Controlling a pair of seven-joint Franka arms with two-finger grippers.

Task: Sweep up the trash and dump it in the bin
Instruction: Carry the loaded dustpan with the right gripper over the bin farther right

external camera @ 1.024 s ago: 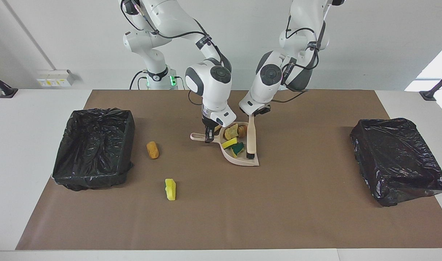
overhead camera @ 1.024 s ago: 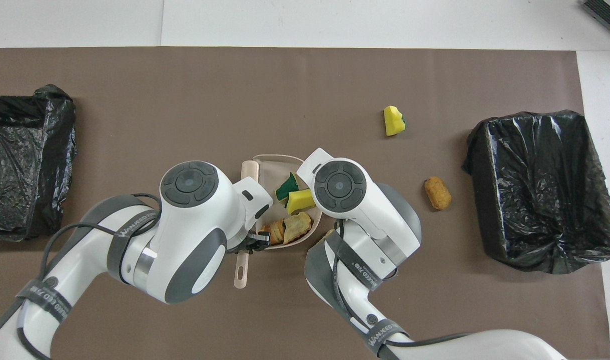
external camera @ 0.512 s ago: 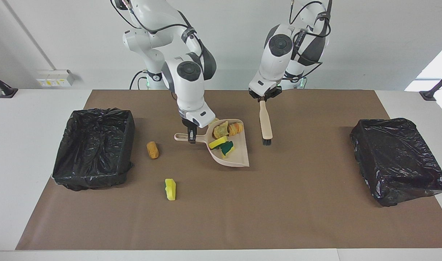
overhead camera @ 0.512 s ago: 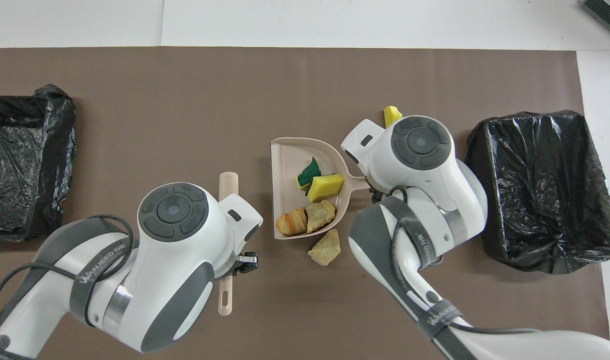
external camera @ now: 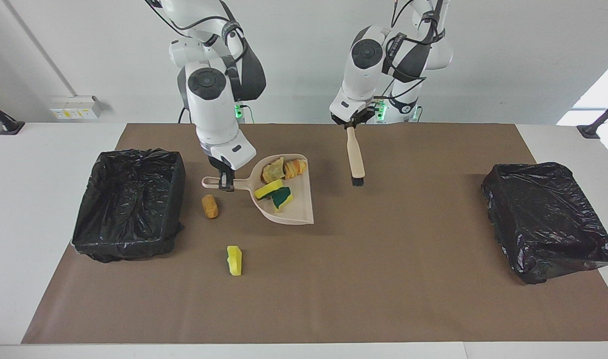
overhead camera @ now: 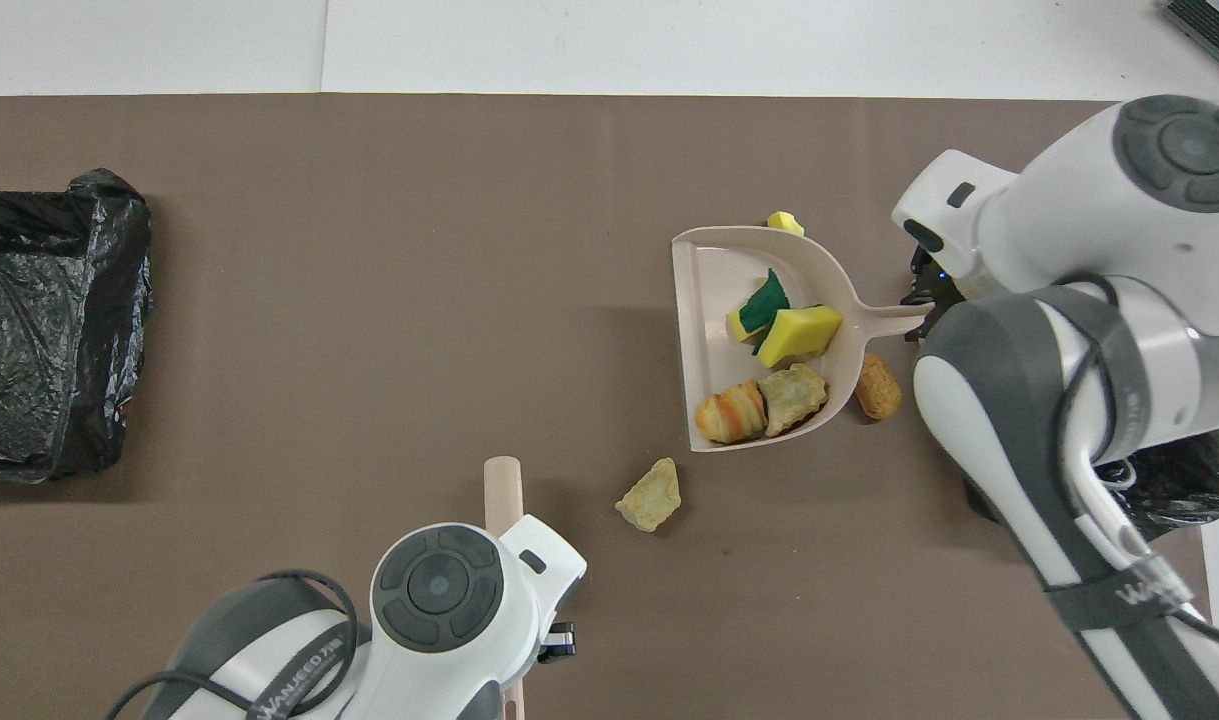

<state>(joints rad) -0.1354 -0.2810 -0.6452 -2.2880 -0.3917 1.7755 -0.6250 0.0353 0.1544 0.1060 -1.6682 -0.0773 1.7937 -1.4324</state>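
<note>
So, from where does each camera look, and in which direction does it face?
Facing view: high across the table, facing the robots; both arms are partly cut off by the top edge, the right gripper holding the dustpan, the left gripper the brush.
Overhead view: above the robots' end, looking steeply down; wrists and forearms enter from the bottom.
Shared: dustpan, brush, loose scraps and both bins, half a turn apart.

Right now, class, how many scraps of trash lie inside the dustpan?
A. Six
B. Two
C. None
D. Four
D: the dustpan holds four scraps: two yellow sponge bits with green backing, a bread-like lump and a pale chunk, while three more scraps lie on the mat outside it.
</note>
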